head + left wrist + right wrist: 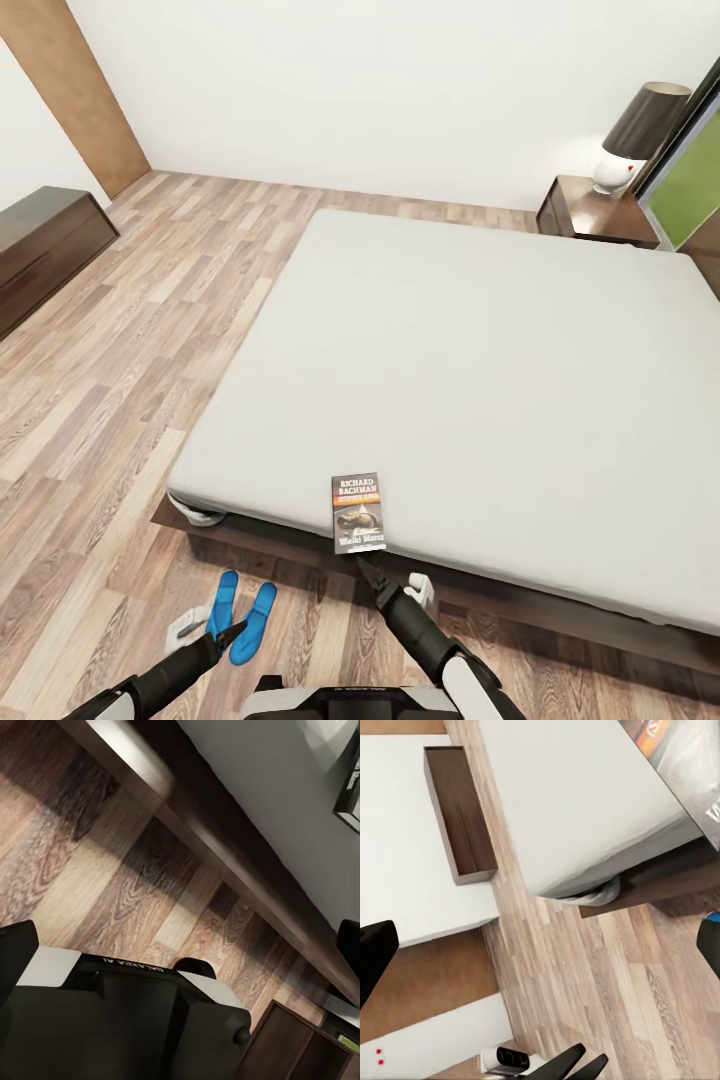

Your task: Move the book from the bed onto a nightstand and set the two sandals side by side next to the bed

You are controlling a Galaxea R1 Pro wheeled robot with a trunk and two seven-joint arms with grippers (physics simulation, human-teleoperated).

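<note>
The book lies at the near edge of the bed's pale mattress, its dark cover with white lettering facing up; its corner also appears in the right wrist view. Two blue sandals lie close together on the wood floor in front of the bed. My right gripper is just below the book's near end, open, holding nothing. My left gripper hovers over the sandals, open and empty. A nightstand stands beyond the bed's far right corner.
A lamp with a dark shade sits on the nightstand. A dark brown dresser stands against the left wall. The bed's dark frame runs low along the floor. Wood floor stretches left of the bed.
</note>
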